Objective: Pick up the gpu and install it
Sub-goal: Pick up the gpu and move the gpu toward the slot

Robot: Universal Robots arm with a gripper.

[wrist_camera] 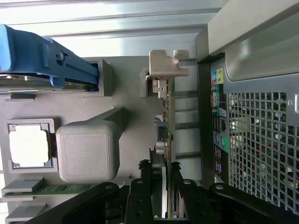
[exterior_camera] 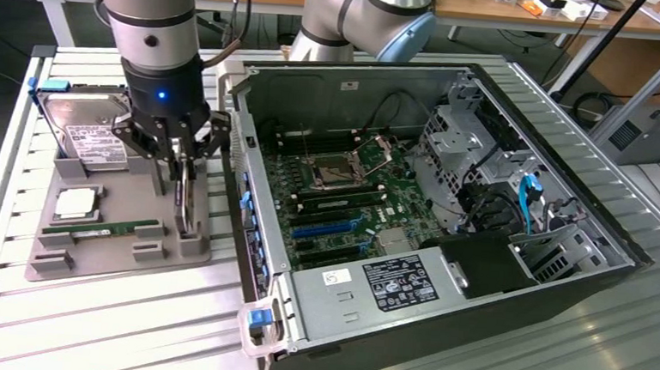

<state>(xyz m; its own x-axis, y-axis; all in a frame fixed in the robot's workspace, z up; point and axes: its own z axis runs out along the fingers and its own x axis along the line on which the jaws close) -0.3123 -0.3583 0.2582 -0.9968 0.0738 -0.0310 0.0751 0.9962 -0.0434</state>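
Slatted metal surface (exterior_camera: 92, 325) carries a grey tray (exterior_camera: 119, 267) beside an open computer case (exterior_camera: 421, 199). The gpu (exterior_camera: 188, 219) stands on edge in the tray, nearest the case. The hand (exterior_camera: 181, 184) is clamped on its upper edge.

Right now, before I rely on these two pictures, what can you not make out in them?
- gpu: wrist view, seen edge-on, so both faces are hidden; the tool covers its near end.
- Same card, exterior view: the tool stands in front of its upper part.
- hard drive: exterior view, the arm covers one corner.
- power supply label: exterior view, print too small to read.
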